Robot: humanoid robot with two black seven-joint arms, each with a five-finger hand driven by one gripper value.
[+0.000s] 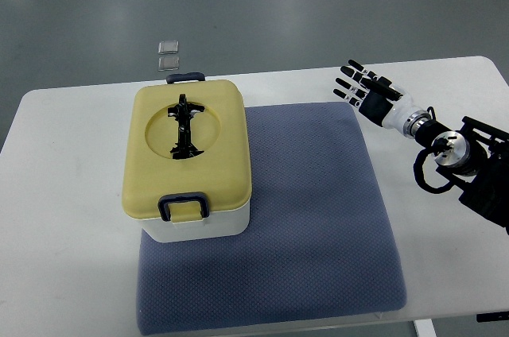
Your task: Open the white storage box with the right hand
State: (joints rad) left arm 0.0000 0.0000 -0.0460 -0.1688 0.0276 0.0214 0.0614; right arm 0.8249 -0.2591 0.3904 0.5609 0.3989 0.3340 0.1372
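The storage box [188, 164] sits on the left part of a blue-grey mat [318, 218], which lies on a white table [64, 194]. Its body is white; its lid [188, 150] is yellow and seated. A dark latch [184, 207] shows at the near edge and another [184, 78] at the far edge. A black folding handle [184, 128] lies flat in a round recess on top.

The right hand [364, 91] is over the far right corner of the mat, well apart from the box, fingers spread, holding nothing. The left hand is not in view.

Risks, as judged:
- Both latches appear closed. Pulling the lid or handle with them fastened would likely lift or drag the whole box instead of opening it.
- The box stands near the mat's left border; a sideways push could slide it off the mat or ruck the cloth.
- The flat handle offers little clearance for fingers, so a slip is plausible.

Not determinable: whether the latches are truly locked, whether one side of the lid is hinged, the box contents, and two small pale squares [169, 54] on the floor beyond the table. The right forearm is cut off at the frame edge.
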